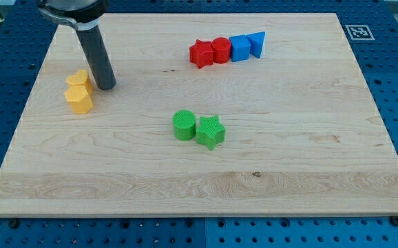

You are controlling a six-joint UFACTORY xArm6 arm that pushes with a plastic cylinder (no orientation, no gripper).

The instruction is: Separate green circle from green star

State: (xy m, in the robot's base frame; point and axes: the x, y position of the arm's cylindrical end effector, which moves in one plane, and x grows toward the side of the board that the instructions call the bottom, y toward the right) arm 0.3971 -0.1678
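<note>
Green circle (183, 125) and green star (211, 131) sit side by side a little below the middle of the desk (309, 172), the circle on the view's left, the star on the view's right, their sides touching or very nearly so. Judging from that, we have none of the separation done yet; the whole push is left. Our rod ends in my tip (106, 87), which stands near the view's upper left, well apart from the green pair and just beside two yellow blocks (79, 91), a heart and a pentagon. We have no fingers to spread or press together, only this straight rod, so there is nothing pinched. Along the view's top lies a row: a red star (200, 54), a red cylinder-like block (220, 50), a blue cube (239, 48) and a blue triangle (256, 44), all far from the work. We would still need to cross the desk and come in between or beside the greens.
</note>
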